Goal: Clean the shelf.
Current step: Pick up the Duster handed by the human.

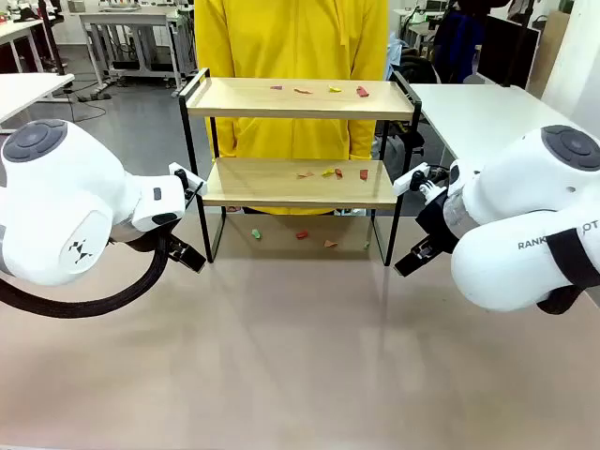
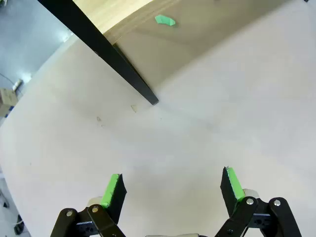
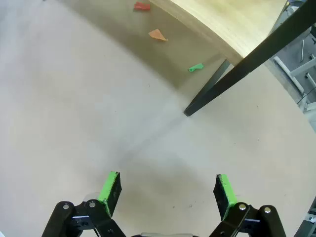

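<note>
The shelf (image 1: pixel 244 98) stands at the middle of the table's (image 1: pixel 300 356) far edge, with a person in a yellow top (image 1: pixel 291 37) just behind it. Small coloured scraps (image 1: pixel 330 172) lie on both of its wooden boards and on the table beneath it.

Our left gripper (image 2: pixel 173 190) hangs over bare table near the shelf's near left leg (image 2: pixel 113 59), its jaws wide apart and holding nothing. Our right gripper (image 3: pixel 168 190) hangs near the near right leg (image 3: pixel 207 89), also wide apart and holding nothing.

We judge that the cleaning has not begun, since no scrap is in a gripper.

Next, we think, one gripper must reach between the thin black rails. It must close on a single scrap without knocking the frame.
</note>
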You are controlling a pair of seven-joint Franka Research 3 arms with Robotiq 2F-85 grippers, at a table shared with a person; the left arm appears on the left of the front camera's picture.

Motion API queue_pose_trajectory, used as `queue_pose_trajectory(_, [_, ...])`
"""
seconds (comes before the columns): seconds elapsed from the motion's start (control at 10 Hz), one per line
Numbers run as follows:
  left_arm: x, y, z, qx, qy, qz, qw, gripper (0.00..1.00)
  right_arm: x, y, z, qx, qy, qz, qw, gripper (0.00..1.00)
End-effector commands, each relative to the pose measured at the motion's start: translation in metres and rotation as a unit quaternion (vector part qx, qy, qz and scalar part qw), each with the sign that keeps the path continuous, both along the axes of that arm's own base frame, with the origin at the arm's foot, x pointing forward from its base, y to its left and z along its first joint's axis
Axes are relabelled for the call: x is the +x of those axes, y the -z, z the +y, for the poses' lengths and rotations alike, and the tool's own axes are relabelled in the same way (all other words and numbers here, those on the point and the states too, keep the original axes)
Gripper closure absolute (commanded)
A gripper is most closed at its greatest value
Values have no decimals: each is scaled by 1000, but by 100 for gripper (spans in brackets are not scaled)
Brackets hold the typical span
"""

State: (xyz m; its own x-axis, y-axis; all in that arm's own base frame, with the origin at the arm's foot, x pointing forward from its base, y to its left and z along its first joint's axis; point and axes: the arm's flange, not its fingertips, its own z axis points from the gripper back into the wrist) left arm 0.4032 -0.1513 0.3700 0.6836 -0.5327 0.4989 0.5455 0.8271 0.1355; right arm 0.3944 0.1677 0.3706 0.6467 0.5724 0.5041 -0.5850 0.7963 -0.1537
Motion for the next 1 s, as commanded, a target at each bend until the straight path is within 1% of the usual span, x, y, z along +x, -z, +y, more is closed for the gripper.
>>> queue_pose_trajectory(0.0, [0,0,0,0,0,0,1000,0,0,0,0,0,0,0,1000,0])
queue_pose_trajectory(0.9, [0,0,0,0,0,0,1000,0,0,0,0,0,0,0,1000,0])
